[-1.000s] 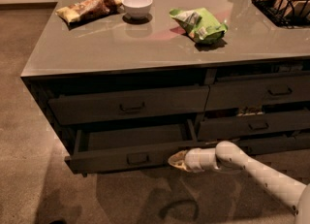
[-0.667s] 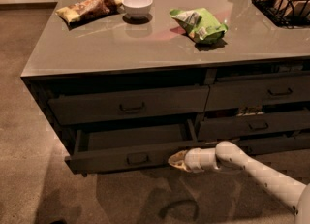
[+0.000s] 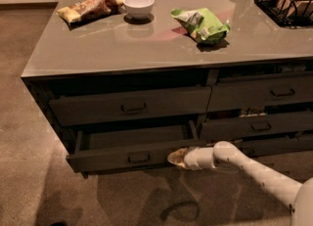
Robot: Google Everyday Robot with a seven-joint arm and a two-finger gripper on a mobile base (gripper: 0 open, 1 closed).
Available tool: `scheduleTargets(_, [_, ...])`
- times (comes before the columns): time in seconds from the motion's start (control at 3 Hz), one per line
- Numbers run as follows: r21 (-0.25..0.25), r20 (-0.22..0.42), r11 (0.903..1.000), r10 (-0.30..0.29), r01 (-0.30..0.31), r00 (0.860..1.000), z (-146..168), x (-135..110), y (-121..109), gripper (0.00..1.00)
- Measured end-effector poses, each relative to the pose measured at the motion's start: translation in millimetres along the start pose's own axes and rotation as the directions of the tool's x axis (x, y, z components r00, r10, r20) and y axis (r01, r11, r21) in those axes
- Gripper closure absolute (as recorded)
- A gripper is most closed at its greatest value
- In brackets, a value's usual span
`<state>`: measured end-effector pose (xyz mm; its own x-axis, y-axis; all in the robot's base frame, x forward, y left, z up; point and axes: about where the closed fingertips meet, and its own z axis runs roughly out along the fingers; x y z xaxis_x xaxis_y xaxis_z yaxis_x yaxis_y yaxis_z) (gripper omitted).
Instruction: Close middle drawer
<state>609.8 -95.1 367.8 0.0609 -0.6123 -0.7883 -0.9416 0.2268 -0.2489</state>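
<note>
The middle drawer (image 3: 117, 157) is pulled out from the left side of the counter, below a taller-fronted drawer (image 3: 129, 105). It has a slim dark front with a small bar handle (image 3: 139, 158) and a lighter grey inside. My gripper (image 3: 177, 157) is on the end of the white arm that comes in from the lower right. Its tip sits at the right end of the drawer's front, touching it or very close to it.
The counter top (image 3: 161, 39) holds a snack bag (image 3: 90, 8), a white bowl (image 3: 138, 5), a green chip bag (image 3: 201, 24) and a black wire basket (image 3: 285, 0) at the far right. More drawers (image 3: 261, 127) are on the right, slightly ajar. Brown concrete floor (image 3: 29, 132) is all around.
</note>
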Motion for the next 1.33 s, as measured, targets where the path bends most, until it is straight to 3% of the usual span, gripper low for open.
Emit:
scheduleTargets(0.33, [0.047, -0.002, 0.9989, -0.006, 0.006, 1.0, 10.9, -2.2, -17.0, 1.0])
scheduleTargets(1.33, [0.111, 0.024, 0.9937, -0.011, 0.008, 1.0, 40.9, 8.5, -65.1, 1.0])
